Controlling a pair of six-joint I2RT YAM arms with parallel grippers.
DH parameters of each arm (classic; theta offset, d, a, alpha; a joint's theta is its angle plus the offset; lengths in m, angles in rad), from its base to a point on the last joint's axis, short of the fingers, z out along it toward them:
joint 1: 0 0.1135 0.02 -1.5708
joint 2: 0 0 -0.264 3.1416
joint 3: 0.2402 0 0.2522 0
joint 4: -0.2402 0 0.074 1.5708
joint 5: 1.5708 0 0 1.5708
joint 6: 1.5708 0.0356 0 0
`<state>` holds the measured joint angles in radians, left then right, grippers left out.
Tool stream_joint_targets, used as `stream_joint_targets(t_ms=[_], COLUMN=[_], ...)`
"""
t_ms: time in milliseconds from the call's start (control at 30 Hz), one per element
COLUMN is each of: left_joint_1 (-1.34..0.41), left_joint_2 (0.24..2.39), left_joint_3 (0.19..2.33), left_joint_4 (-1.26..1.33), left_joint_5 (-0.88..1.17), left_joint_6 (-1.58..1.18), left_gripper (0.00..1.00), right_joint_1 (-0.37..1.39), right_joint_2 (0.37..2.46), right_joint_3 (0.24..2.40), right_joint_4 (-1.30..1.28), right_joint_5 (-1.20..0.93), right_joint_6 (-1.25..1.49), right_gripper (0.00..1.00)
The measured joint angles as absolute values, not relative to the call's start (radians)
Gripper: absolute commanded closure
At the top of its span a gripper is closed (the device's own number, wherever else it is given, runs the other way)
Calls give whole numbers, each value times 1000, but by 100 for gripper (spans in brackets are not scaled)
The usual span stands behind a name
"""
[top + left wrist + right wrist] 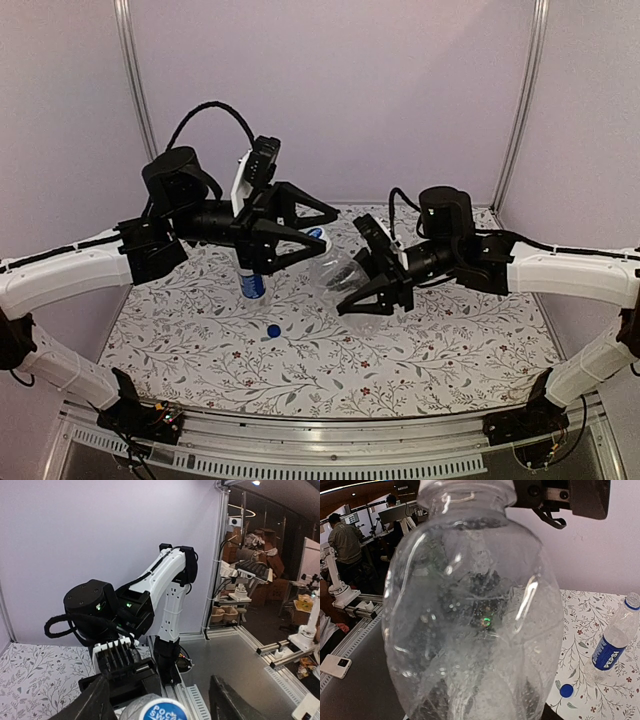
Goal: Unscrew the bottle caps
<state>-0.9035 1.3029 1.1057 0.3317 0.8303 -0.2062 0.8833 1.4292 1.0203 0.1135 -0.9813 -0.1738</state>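
My right gripper (pixel 355 272) is shut on the plain clear bottle (pixel 347 274), holding it tilted above the table. That bottle (pixel 470 615) fills the right wrist view and hides the fingers. Its whitish cap with a blue top (pixel 316 236) points toward my left gripper (pixel 328 232). In the left wrist view the cap (pixel 162 710) sits between the two fingers (pixel 95 700) of that gripper (pixel 162 705), which stands open with gaps on both sides. The bottle with the dark blue label (pixel 252 282) (pixel 611 647) stands upright on the table. A solid blue cap (pixel 273 330) (pixel 565 690) lies loose in front of it.
The floral table mat (pixel 420 350) is walled in by pale panels at the back and sides. Both arm bases sit on the metal rail (pixel 330 435) at the near edge. The right arm (pixel 170 590) rises in the left wrist view.
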Motion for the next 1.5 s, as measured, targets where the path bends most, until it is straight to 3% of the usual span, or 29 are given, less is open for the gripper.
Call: stream_joint_targets(t_ms=[200, 533, 800, 1133, 1400, 1500], left_joint_1=[-903, -902, -896, -891, -935, -970], left_joint_2=[1330, 1331, 1331, 1287, 1256, 1259], left_joint_3=[1106, 1106, 1106, 1061, 1052, 1073], left_joint_4=[337, 367, 374, 372, 290, 220], left_joint_5=[867, 902, 898, 740, 319, 152], left_joint_6=[-202, -218, -197, -246, -387, -449], left_gripper=[50, 67, 100, 100, 100, 93], right_joint_1=[883, 883, 883, 882, 883, 883], right_joint_2=[1430, 1430, 1430, 1419, 1403, 1406], right_joint_3=[1026, 1026, 1026, 1025, 1025, 1026], right_joint_4=[113, 113, 113, 124, 115, 96], right_joint_5=[-999, -1005, -994, -836, -596, -535], right_joint_6=[-174, -174, -158, -136, -118, -117], right_gripper=[74, 74, 75, 75, 75, 75])
